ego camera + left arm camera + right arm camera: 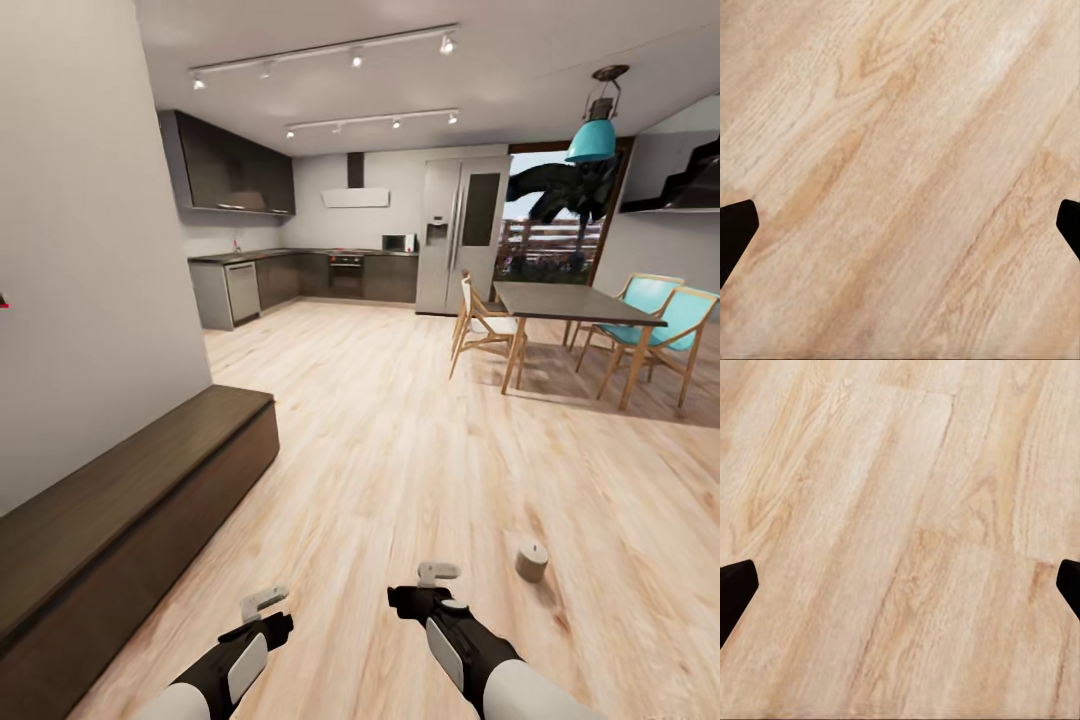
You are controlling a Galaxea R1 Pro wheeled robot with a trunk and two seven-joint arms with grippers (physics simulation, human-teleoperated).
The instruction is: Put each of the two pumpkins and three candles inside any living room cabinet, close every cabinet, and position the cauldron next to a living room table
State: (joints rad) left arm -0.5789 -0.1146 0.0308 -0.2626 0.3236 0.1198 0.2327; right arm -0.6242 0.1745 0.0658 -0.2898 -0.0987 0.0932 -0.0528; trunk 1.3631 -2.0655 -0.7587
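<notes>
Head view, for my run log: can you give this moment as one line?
left hand: open, empty | right hand: open, empty | cabinet: closed, robot's left | small beige cylinder: on floor by right hand

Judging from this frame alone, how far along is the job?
Done: nothing evident. The cabinet looks closed. In hand: nothing; left end effector and right end effector are open over bare floor. Left: a candle stands on the floor; everything else remains.

Two arms clad in black with white panels are seen, each ending in a left gripper [264, 601] and right gripper [438, 574] with black fingers.
</notes>
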